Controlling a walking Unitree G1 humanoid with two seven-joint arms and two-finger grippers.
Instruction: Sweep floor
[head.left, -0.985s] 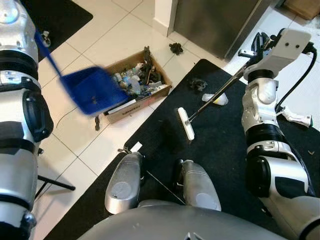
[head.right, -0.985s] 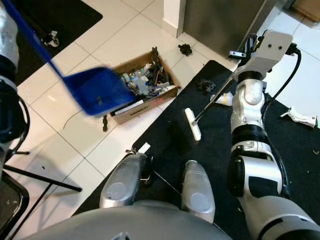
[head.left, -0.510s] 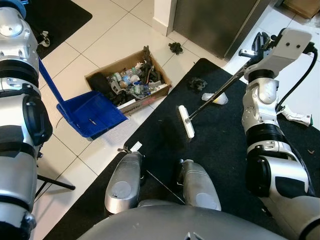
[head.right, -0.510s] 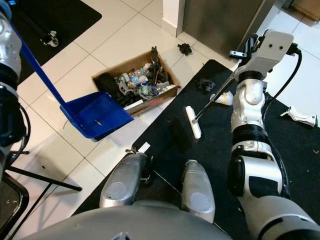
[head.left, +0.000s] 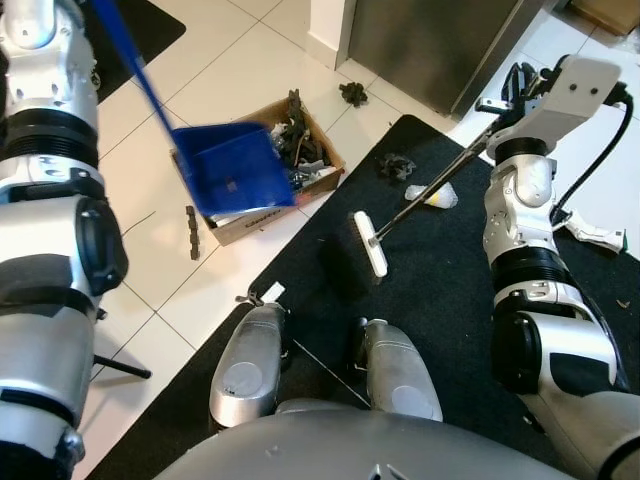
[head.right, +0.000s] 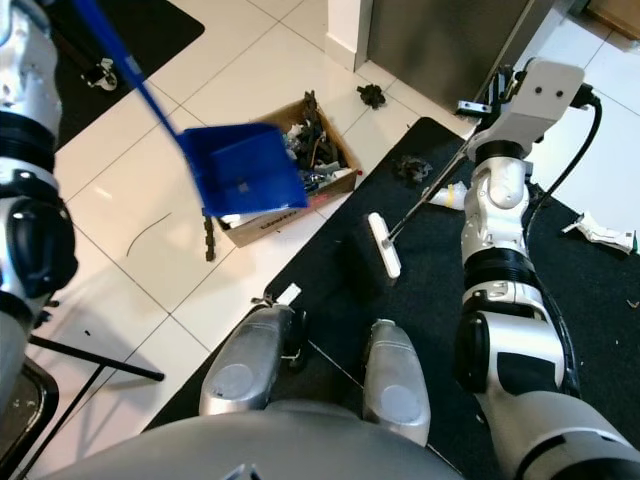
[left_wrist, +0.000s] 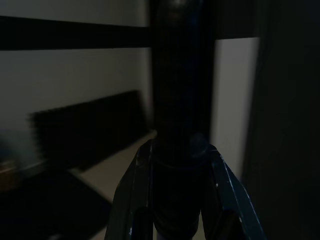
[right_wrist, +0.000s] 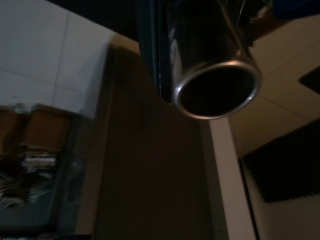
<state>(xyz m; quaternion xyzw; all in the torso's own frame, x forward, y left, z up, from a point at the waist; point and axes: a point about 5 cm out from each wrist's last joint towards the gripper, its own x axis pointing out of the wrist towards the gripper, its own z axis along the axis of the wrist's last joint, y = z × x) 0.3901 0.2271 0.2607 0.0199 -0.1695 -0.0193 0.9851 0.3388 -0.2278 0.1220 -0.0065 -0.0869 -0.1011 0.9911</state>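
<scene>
1. The cardboard box of rubbish sits on the white tile floor, just beside the edge of the black mat.
2. The blue dustpan is held tilted over the box, covering its left half; its long blue handle runs up and away from the box toward the left arm.
3. In the left wrist view the left pincer is clenched on the dustpan handle, one dark finger on each side of the shaft; that view is very dark, so little else can be made out.
4. The broom stands on the mat to the right of the box, its white head resting there, with a dark smudge, possibly a shadow, just beside it.
5. Its metal shaft slants up away from the box to the right pincer, which is raised near the steel appliance. The right wrist view shows the shaft's open tube end close up, but whether those fingers are clamped I cannot tell.
6. Loose debris lies on the mat beyond the box, another clump on the tiles, and a pale scrap next to the shaft.
</scene>
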